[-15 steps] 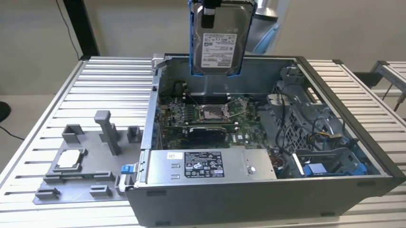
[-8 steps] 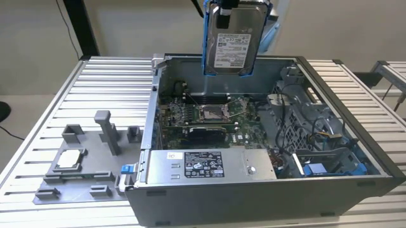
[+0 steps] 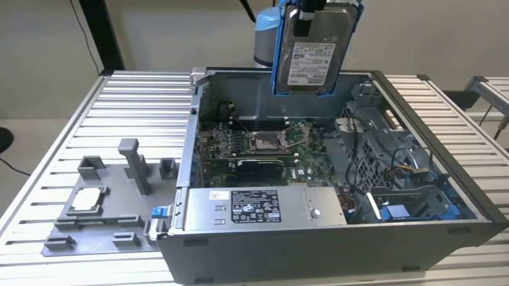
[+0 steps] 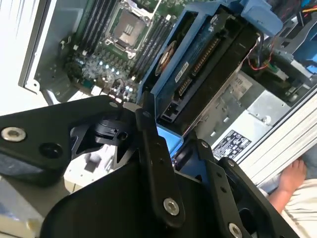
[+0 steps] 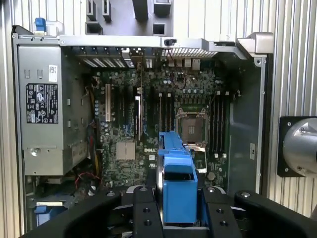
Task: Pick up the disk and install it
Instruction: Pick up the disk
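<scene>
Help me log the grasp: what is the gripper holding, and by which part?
The gripper holds the flat silver-grey metal disk with white label and blue plastic frame by its upper end, fingers flanking it.

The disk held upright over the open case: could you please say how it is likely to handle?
The disk looks like a rigid metal slab, so it should stay stiff and probably feels heavy for its size. The tool clamps its smooth blue plastic frame, which might slip slightly. Its exposed circuit board hints at fragility.
</scene>
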Available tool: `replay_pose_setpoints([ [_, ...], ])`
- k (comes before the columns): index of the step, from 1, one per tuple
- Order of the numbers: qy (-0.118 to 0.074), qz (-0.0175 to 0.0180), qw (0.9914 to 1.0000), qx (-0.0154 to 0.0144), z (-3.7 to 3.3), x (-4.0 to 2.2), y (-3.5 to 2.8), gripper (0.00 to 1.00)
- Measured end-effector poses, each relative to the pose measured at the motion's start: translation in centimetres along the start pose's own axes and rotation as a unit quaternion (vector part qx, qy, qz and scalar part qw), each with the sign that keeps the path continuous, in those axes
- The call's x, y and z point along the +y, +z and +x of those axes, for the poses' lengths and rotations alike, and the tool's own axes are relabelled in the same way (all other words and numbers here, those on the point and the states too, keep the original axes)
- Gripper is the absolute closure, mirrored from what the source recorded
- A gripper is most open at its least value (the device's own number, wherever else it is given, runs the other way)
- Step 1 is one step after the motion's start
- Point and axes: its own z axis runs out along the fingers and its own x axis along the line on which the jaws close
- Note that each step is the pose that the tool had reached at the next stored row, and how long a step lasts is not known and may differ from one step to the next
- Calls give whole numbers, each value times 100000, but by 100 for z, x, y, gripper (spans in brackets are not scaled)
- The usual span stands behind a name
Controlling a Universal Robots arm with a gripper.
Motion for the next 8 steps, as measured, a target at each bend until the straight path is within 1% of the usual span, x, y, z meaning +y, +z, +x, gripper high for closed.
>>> replay_pose_setpoints([
  [8, -1, 2, 100000, -3, 5, -337, -7, 100],
])
